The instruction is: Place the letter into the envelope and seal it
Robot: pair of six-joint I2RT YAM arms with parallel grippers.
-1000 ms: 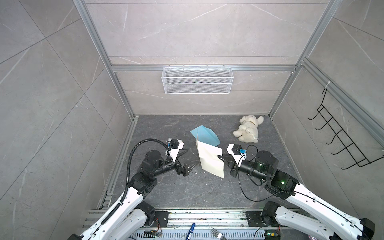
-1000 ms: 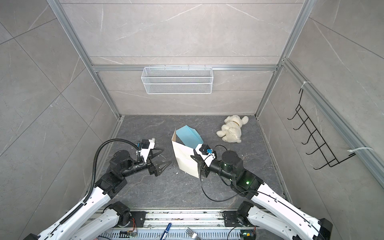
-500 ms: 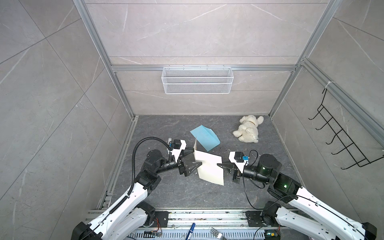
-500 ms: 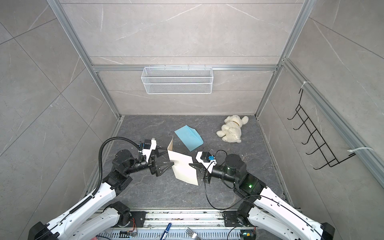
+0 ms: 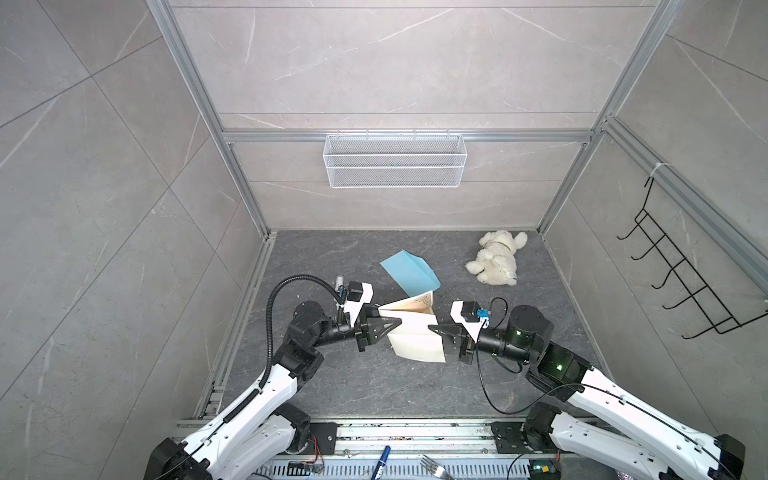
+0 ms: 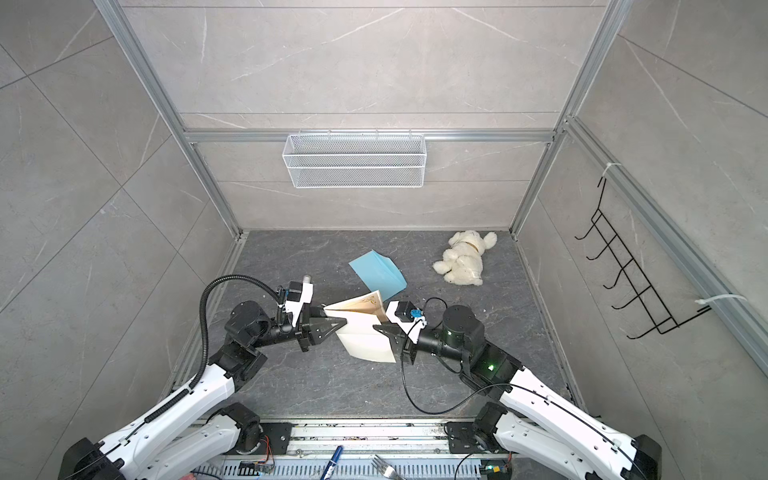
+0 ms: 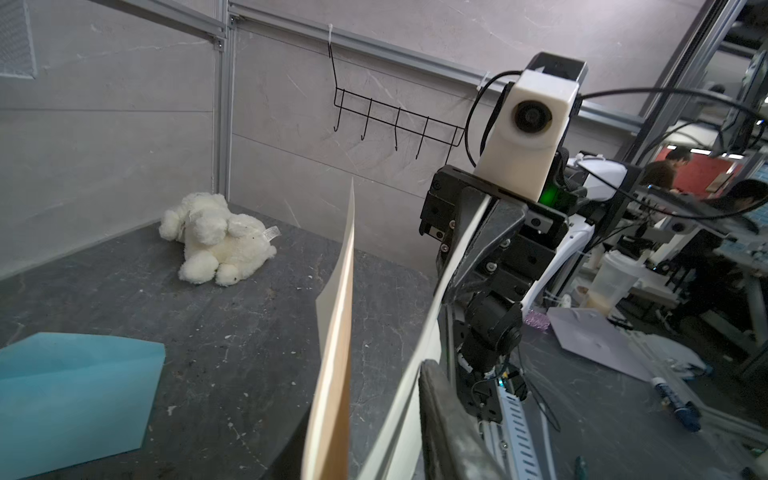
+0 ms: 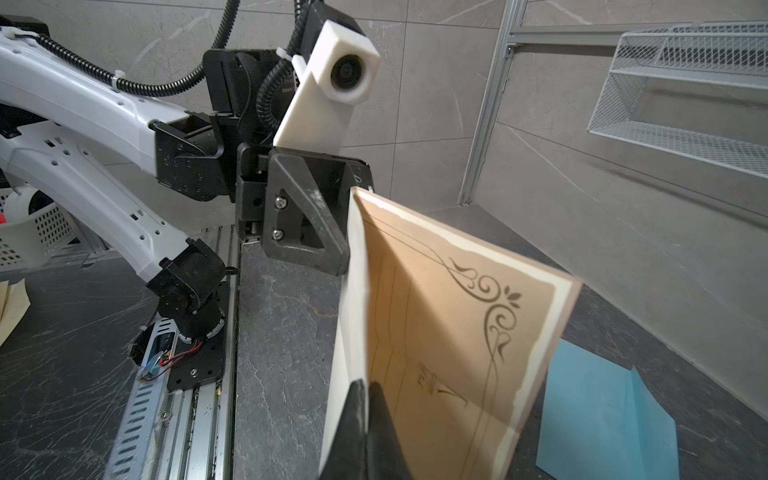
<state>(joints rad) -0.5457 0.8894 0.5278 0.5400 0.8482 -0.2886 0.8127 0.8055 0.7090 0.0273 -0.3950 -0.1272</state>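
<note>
Over mid-table: left gripper (image 5: 397, 321) and right gripper (image 5: 432, 328) clamp the letter (image 5: 415, 343).
Fold: best closed squarely to fit envelope (image 5: 409, 272) at twelve o'clock.

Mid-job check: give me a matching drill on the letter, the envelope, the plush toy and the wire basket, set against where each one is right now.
Things:
1. letter
2. envelope
3. white plush toy
4. wire basket

Places or states:
A. hung on the back wall
B. lying flat on the tabletop, beyond the letter
C. partly folded, pinched by the right hand
D. lying near the back right corner

Pairs: 1-C, 2-B, 3-D, 4-A
</note>
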